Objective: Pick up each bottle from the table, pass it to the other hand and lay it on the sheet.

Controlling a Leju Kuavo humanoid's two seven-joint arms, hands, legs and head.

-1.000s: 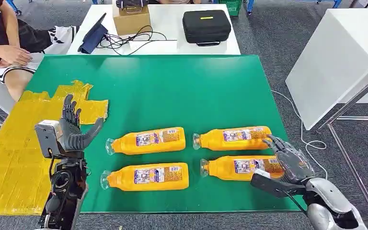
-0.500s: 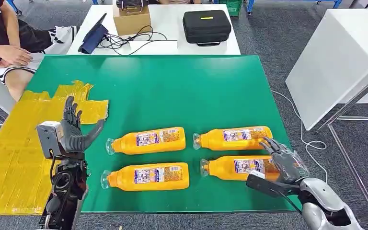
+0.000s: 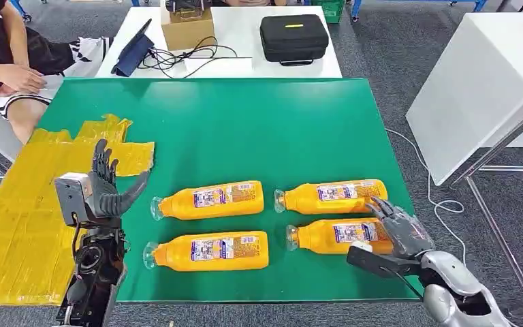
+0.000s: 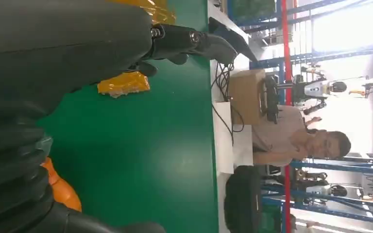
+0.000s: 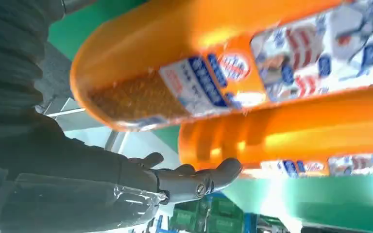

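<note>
Progress: four orange bottles (image 3: pixel 210 199) on green table (image 3: pixel 245 129), none on yellow sheet (image 3: pixel 20 211) | right hand (image 3: pixel 403 230) spread around near-right bottle (image 3: pixel 334 236), grasp unconfirmed | left hand (image 3: pixel 105 187) spread, empty.

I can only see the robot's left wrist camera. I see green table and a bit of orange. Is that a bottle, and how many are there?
Observer: Yes. Four orange bottles lie on their sides on the green table, in two rows of two.
Operator: Where's the other hand?
Observer: The right hand is at the base end of the near right bottle, fingers spread, not gripping it yet.
Operator: Where do the bottles go?
Observer: A crinkly yellow sheet lies at the table's left side, with no bottle on it.
</note>
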